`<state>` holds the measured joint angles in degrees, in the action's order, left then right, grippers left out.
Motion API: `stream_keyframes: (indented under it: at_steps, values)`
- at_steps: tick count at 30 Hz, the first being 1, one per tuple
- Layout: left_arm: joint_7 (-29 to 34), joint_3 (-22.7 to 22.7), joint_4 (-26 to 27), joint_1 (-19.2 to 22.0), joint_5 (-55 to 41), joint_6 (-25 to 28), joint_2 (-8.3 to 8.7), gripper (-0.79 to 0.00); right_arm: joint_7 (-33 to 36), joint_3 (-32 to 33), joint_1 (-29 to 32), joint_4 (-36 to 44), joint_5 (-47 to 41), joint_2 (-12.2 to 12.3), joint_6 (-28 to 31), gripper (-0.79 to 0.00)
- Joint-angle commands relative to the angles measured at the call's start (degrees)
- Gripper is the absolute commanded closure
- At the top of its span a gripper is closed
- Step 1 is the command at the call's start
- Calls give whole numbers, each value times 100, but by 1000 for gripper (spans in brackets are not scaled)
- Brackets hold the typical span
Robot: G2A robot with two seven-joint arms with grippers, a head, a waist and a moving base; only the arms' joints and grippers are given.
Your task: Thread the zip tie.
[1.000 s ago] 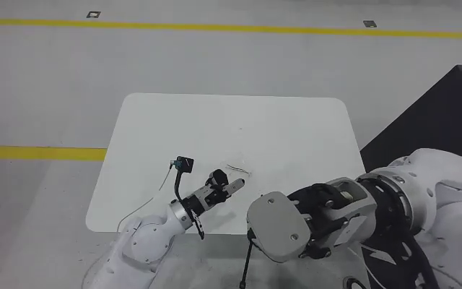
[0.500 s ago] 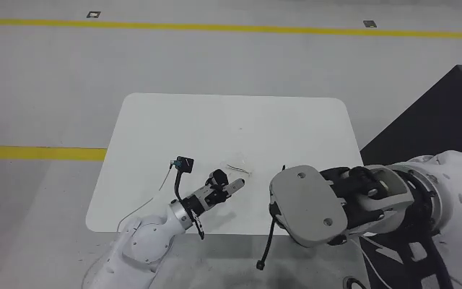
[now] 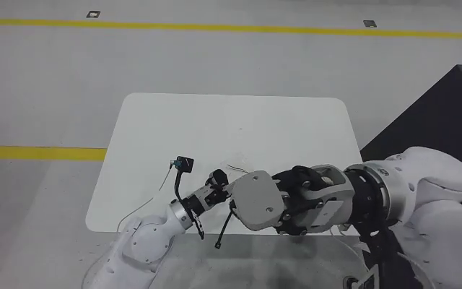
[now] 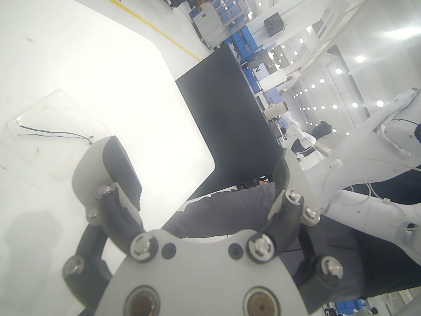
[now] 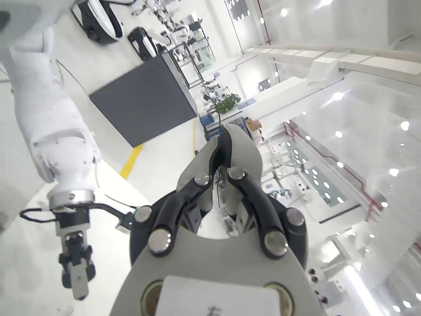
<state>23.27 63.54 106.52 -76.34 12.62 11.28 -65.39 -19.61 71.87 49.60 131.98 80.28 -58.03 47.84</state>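
Right end effector (image 5: 221, 146) sits nearest the robot, over the near edge of the bench (image 3: 289, 130), clenched on a thin black zip tie (image 5: 218, 123). The strap is pinched between the finger pads, with one end sticking out past the fingertips. In the top view the rest of that held zip tie (image 3: 222, 230) hangs down at a slant below the right wrist, its free end past the near bench edge and touching nothing. Left end effector (image 4: 197, 149) is just beside it and slightly further in, also over the near part of the bench. It's released: fingers spread wide, nothing between them. The fingertips are well clear of the surface. The right wrist view shows the left end effector (image 5: 78, 277) further off, pointing about level over the bench. Just past its tips a second zip tie (image 4: 49, 132) lies flat on a clear plastic sheet (image 4: 65, 110) on the bench. It's black, slightly wavy, and apart from both end effectors. The top view puts this second zip tie (image 3: 238, 170) near bench centre, slightly toward the near side. Rest of the bench is bare white. Further out, a black panel (image 3: 426, 115) stands off the right side of the bench and a yellow floor line (image 3: 216, 27) runs across the far floor.
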Motion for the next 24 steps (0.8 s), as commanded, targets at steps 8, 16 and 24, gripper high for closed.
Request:
stream_keyframes:
  at_steps: [8, 16, 24]
  values:
    - [0, 0, 0, 0, 0, 0, 0, -785, 911, -315, -157, 266, -1710, -61, -241, 0]
    - [0, 0, 0, 0, 0, 0, 0, -785, 887, -340, -165, 266, -1566, -97, -368, 0]
    - [0, 0, 0, 0, 0, 0, 0, -785, 478, -172, 47, 266, -998, -131, -855, 0]
